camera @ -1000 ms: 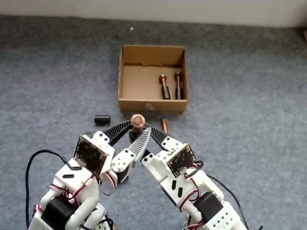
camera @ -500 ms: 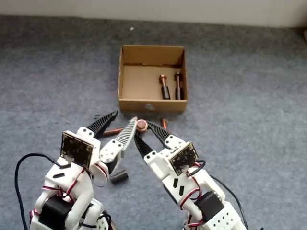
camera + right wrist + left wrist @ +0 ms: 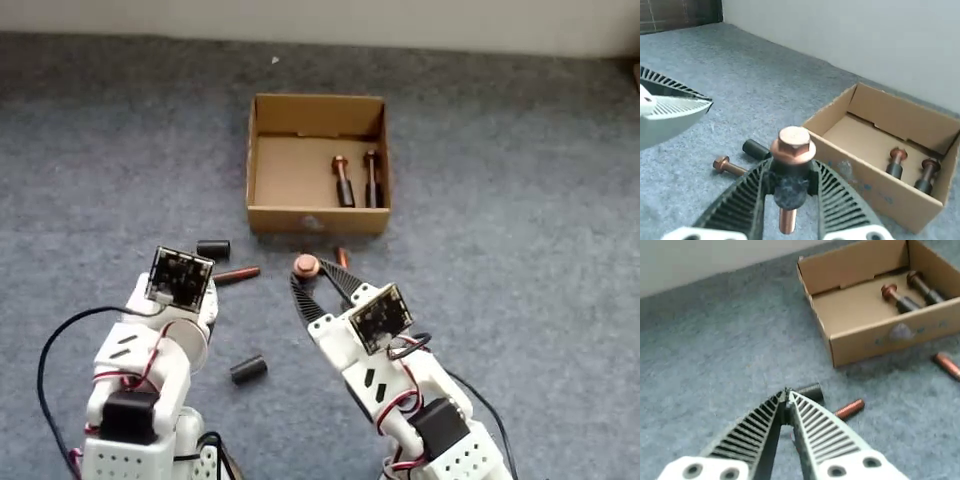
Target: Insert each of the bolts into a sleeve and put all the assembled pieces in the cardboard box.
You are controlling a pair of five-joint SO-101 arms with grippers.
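just short of the brown cardboard box (image 3: 262,160), our right gripper (image 3: 790,169) clamps the copper bolt seated in its black sleeve (image 3: 792,142); our left gripper (image 3: 786,399) is closed on nothing. next, we judge, lift it over the near wall and release.

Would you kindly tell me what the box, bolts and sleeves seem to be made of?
Box: matte brown cardboard, raw cut edges. Bolt in the right gripper: probably metal, coppery sheen on its hex head. Loose sleeve on the carpet: dark and matte, perhaps plastic or rubber; unclear.
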